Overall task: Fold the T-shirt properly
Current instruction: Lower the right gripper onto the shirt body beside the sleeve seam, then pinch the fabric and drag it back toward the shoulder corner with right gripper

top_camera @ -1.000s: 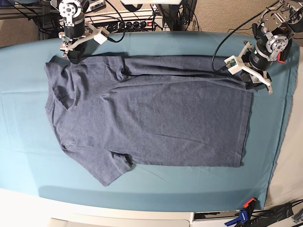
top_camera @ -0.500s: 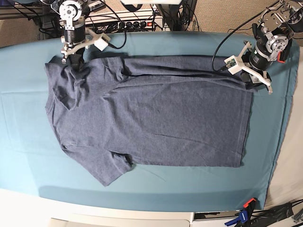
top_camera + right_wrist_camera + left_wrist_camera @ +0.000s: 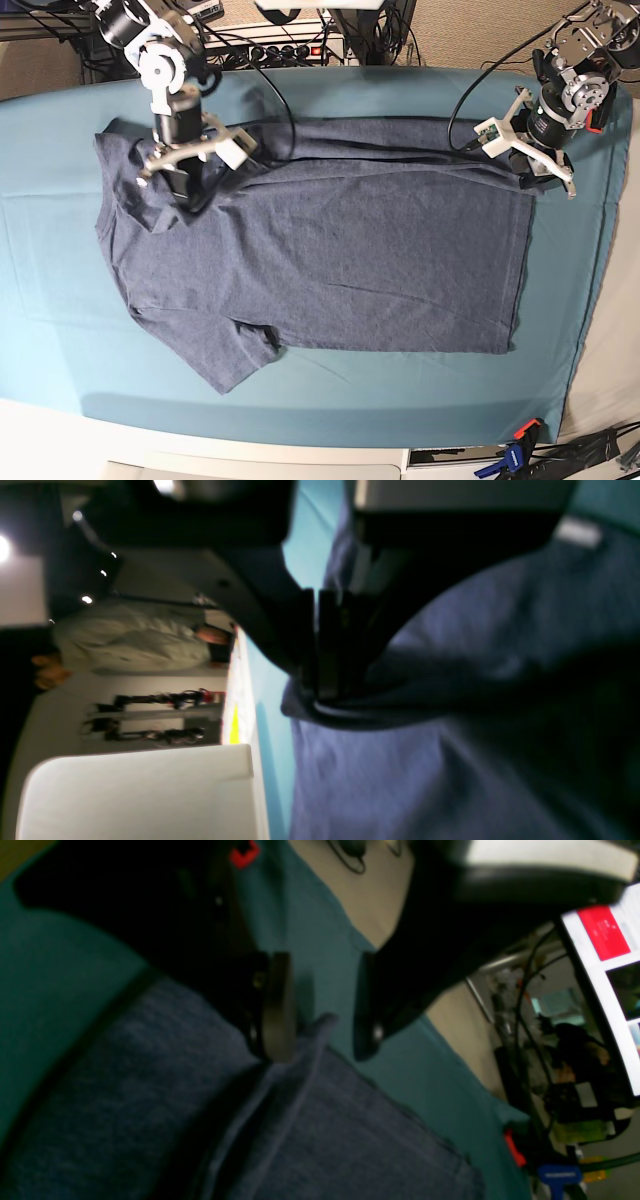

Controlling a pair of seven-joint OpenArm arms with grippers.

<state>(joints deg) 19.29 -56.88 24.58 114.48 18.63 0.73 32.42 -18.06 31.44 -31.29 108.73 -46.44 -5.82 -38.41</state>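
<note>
T-shirt [image 3: 330, 260] | right hand [image 3: 317, 690] shut above collar-side fabric, left hand [image 3: 320, 1005] hanging released over hem corner | keeping both edges level while folding

Heathered slate-blue short-sleeved cotton T-shirt [image 3: 330, 250] lying flat on the teal table cloth [image 3: 60, 300], collar toward the left edge, hem toward the right edge. Right gripper [image 3: 180, 185] over its far-left part; left gripper [image 3: 530, 165] at its far-right corner.
</note>
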